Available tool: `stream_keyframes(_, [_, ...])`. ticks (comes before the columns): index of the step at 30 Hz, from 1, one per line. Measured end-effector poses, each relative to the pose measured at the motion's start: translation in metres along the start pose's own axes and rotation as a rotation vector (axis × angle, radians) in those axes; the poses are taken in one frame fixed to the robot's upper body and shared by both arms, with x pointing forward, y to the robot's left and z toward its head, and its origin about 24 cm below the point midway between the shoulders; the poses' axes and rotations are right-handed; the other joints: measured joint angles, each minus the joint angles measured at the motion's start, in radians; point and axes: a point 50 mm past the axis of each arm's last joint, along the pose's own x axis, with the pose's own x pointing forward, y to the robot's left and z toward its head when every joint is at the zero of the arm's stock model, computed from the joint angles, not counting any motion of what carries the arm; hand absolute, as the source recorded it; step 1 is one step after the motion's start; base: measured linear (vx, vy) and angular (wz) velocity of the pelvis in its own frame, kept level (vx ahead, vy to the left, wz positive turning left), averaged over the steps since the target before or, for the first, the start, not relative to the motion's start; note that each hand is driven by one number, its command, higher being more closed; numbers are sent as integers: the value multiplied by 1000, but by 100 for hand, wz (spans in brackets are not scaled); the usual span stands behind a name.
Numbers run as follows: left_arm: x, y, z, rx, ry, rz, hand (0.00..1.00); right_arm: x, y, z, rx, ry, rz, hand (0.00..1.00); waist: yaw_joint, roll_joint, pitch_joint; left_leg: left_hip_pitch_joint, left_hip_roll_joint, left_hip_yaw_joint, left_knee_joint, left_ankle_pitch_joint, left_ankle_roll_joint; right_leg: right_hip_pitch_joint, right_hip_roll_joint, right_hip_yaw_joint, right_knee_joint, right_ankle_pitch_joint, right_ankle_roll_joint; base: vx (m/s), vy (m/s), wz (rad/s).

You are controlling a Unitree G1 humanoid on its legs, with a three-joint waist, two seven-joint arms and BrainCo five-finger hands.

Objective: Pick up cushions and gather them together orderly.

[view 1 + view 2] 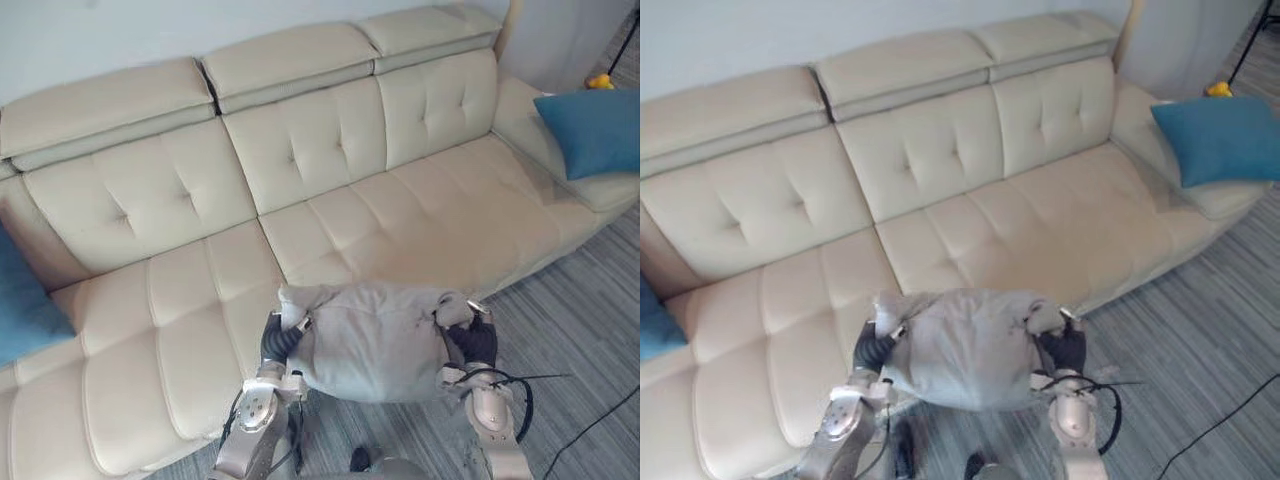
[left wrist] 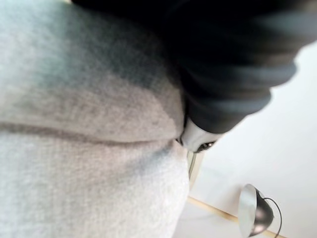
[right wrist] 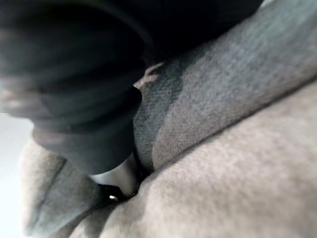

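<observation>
Over the sofa (image 1: 350,240) front edge, the grey cushion (image 1: 375,345) sits squeezed between the left robot hand (image 1: 281,339) and right robot hand (image 1: 472,342); how far the left is closed cannot be told, the right is partly open. Even pressure from both sides should keep it level on the way to the blue cushion (image 1: 590,130) at the sofa's right end.

matt woven grey cushion (image 1: 375,340), smooth leather sofa (image 1: 330,150)

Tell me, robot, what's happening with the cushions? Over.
Left hand and right hand hold grey cushion between them. Blue cushion at sofa right end, another at left. Nothing blocking.
</observation>
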Motion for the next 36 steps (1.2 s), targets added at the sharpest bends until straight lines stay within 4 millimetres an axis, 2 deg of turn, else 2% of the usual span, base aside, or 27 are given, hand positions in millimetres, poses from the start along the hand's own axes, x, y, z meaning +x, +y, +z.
stream_keyframes(1, [0, 0, 0, 0, 0, -3, 100, 1, 0, -4, -6, 14, -1, 100, -6, -7, -3, 37, -21, 26, -9, -25, 13, -10, -34, 3, 72, -29, 49, 305, 116, -23])
stream_keyframes(2, [0, 0, 0, 1, 1, -3, 100, 1, 0, -5, -9, 19, -1, 100, -6, -10, -3, 49, -27, 33, -14, -31, 15, -18, -44, 2, 105, -37, 62, 332, 140, -28])
stream_keyframes(3, [0, 1, -1, 10, 10, -2, 100, 1, 1, -10, -24, 37, 0, 100, -8, -13, -5, 83, -42, 42, -25, -39, 23, -58, -74, -14, 233, -53, 113, 222, 97, -12])
stream_keyframes(4, [0, 3, -1, 19, 16, -2, 100, 1, 0, -17, -39, 63, 1, 100, -15, -11, -6, 119, -46, 38, -49, -44, 32, -106, -98, -39, 345, -60, 129, 212, 83, -5])
stream_keyframes(5, [0, 3, -1, 23, 16, -3, 100, 1, 0, -19, -40, 74, 2, 100, -18, -11, -9, 127, -47, 35, -54, -44, 32, -117, -103, -48, 364, -71, 119, 219, 38, 25])
stream_keyframes(6, [1, 4, 1, 29, 6, -5, 100, 0, 1, -25, -52, 100, 6, 100, -24, -11, -14, 137, -43, 8, -72, -44, 32, -156, -108, -49, 381, -106, 72, 170, -3, 41])
stream_keyframes(8, [3, 3, 3, 31, -2, -10, 100, -1, 0, -28, -56, 112, 11, 100, -29, -11, -14, 137, -41, -22, -80, -44, 31, -189, -106, -18, 357, -122, 61, 148, -83, 51])
stream_keyframes(9, [5, 3, 5, 32, -10, -14, 100, -1, 0, -28, -58, 114, 16, 100, -34, -6, -11, 141, -31, -58, -82, -44, 31, -227, -80, 82, 315, -124, 62, 122, -162, 41])
stream_keyframes(10, [5, 2, 5, 33, -11, -14, 100, -1, 0, -28, -59, 114, 16, 100, -35, -6, -11, 142, -30, -63, -82, -44, 30, -230, -76, 97, 310, -123, 62, 128, -241, 60])
stream_keyframes(11, [7, 2, 6, 34, -16, -18, 100, -1, -1, -28, -60, 114, 16, 100, -39, -8, -11, 142, -24, -85, -76, -42, 24, -238, -51, 186, 238, -88, 78, 72, -193, 69])
stream_keyframes(12, [8, 2, 8, 41, -22, -21, 100, -1, 0, -29, -57, 115, 16, 100, -41, -39, -14, 142, -43, -115, -59, -53, -19, -215, -69, 246, 127, 81, 80, 93, -284, 79])
stream_keyframes(13, [9, 2, 7, 42, -22, -21, 100, -1, 1, -29, -54, 115, 16, 100, -41, -40, -14, 144, -47, -129, -52, -65, -37, -209, -74, 254, 128, 50, 110, 96, -301, 70])
stream_keyframes(15, [8, -4, 0, 20, 6, -15, 100, 4, -8, -31, -102, 127, 19, 100, -26, 11, -24, 127, 20, -174, -33, -80, -72, -166, -25, 184, 72, 62, 70, 81, -291, 49])
stream_keyframes(16, [7, -4, -1, 19, 7, -14, 100, 4, -8, -31, -105, 123, 20, 100, -26, 14, -26, 121, 30, -181, -34, -79, -74, -162, -18, 170, 63, 65, 65, 38, -202, 59])
stream_keyframes(17, [8, -5, 0, 12, 2, -11, 100, 4, -8, -28, -102, 110, 23, 100, -24, 25, -30, 116, 48, -198, -44, -66, -95, -148, -3, 133, 48, 70, 56, 10, -183, 61])
stream_keyframes(18, [8, -6, 0, 5, 0, -8, 100, 5, -8, -27, -101, 106, 23, 100, -16, 24, -30, 117, 60, -218, -59, -54, -112, -137, 7, 109, 37, 73, 47, 2, -174, 57])
stream_keyframes(20, [8, -7, 0, 0, -1, -7, 100, 4, -8, -25, -99, 100, 22, 100, 2, 20, -27, 111, 63, -238, -70, -40, -117, -133, 10, 80, 37, 71, 38, -24, -125, 50])
stream_keyframes(22, [8, -8, 0, -6, 1, -9, 100, -1, -11, -22, -94, 92, 17, 100, 5, 22, -28, 84, 57, -266, -66, -23, -118, -125, -2, 28, 37, 65, 29, -39, -51, 81])
stream_keyframes(23, [7, -8, 0, -7, 2, -17, 100, -4, -13, -23, -90, 94, 13, 100, 4, 17, -25, 76, 50, -242, -72, -7, -89, -113, -23, -9, 31, 61, 26, -57, 36, 102])
stream_keyframes(24, [7, -9, -1, -7, 4, -30, 100, -5, -17, -24, -85, 101, -7, 100, 0, 11, -22, 78, 50, -181, -90, -5, -33, -99, -44, -46, 18, 57, 31, -73, 43, 96])
stream_keyframes(25, [7, -10, -1, -7, 5, -34, 100, -5, -18, -24, -84, 102, -12, 100, 1, 8, -21, 81, 56, -153, -97, 0, -25, -97, -50, -52, 20, 54, 36, -64, 29, 80])
stream_keyframes(26, [6, -10, -1, -8, 6, -37, 100, -5, -17, -24, -84, 101, -9, 100, 6, 11, -22, 82, 62, -111, -116, 18, -22, -94, -59, -55, 22, 49, 44, -39, 23, 39])
stream_keyframes(28, [6, -8, -1, 1, 6, -36, 100, -5, -16, -24, -83, 102, -5, 100, 21, 13, -24, 88, 54, -106, -143, 42, -55, -94, -67, -55, 13, 55, 53, -20, 69, 18])
stream_keyframes(31, [6, -4, -1, 23, 7, -38, 100, -5, -15, -26, -82, 114, -3, 100, 15, 9, -27, 108, 26, -95, -229, 86, -51, -80, -83, -49, -59, 89, 83, 18, 111, 1])
stream_keyframes(36, [9, -2, 3, 45, -5, -41, 100, 9, -9, -22, -88, 91, 10, 100, 0, -2, -33, 120, 2, -79, -315, 144, -51, -77, -101, -41, -140, 150, 96, 65, 79, -2])
